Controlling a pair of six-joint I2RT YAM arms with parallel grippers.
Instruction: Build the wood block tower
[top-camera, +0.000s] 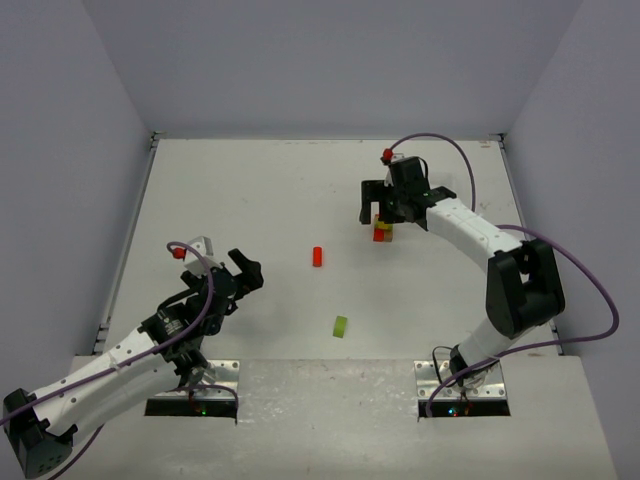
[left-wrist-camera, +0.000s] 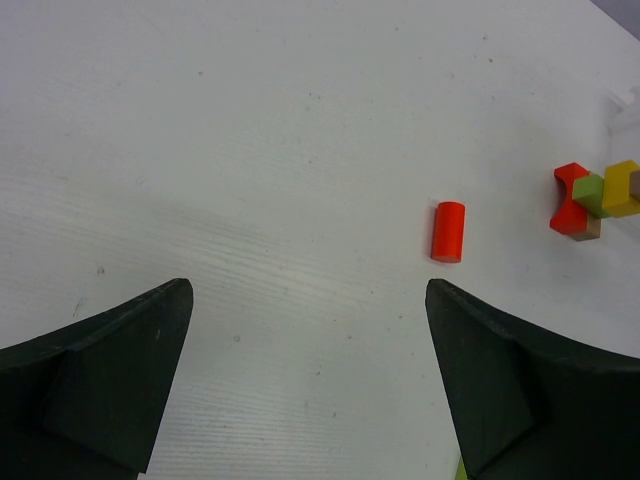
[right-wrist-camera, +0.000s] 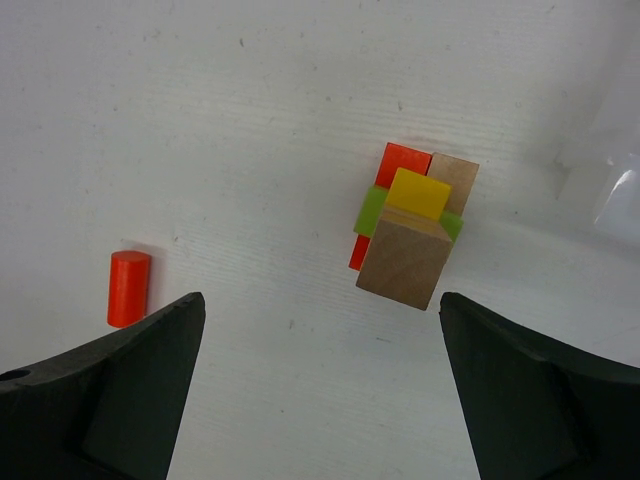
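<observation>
Well apart, right jaws above tower (right-wrist-camera: 405, 245).

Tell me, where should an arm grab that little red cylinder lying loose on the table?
Probably across its middle: bring the left fingers straight down over the red cylinder, one on each long curved flank. It lies on its side, well apart from the tower, so both flanks are free.

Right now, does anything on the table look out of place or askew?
Nothing looks damaged. Away from the tower, a red cylinder lies on its side, and a green piece lies loose further off.
</observation>
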